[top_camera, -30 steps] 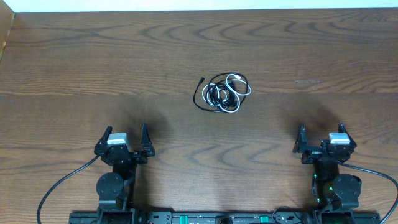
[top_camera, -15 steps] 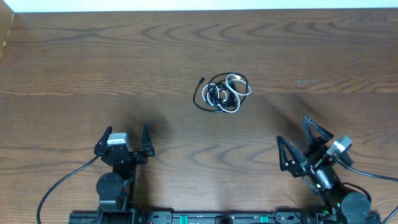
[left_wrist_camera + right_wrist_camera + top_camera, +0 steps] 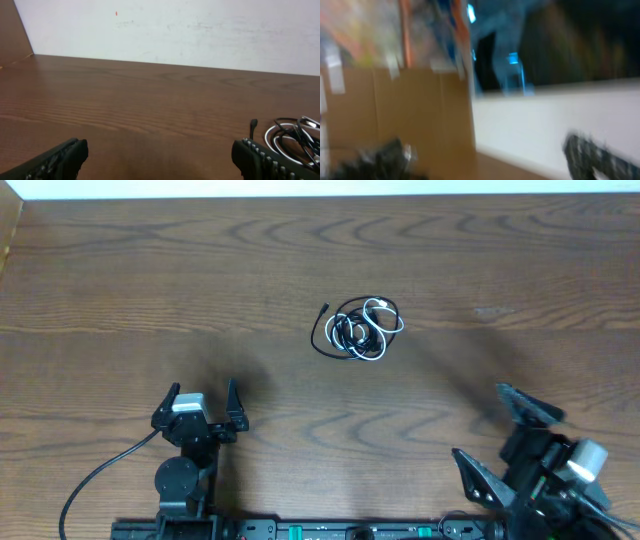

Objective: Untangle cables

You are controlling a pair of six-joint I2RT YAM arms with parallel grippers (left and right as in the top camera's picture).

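We see the cables (image 3: pixel 360 330), one white and the rest black, looped together in a small knot on the desk (image 3: pixel 130 280). They lie a little beyond its middle and well apart from both arms. Our left fingers (image 3: pixel 233 400) are spread wide left of the desk's middle and a little nearer us and hold nothing, and our right fingers (image 3: pixel 525 407), turned askew at the near right corner, are likewise spread wide and empty, their wrist view blurred.
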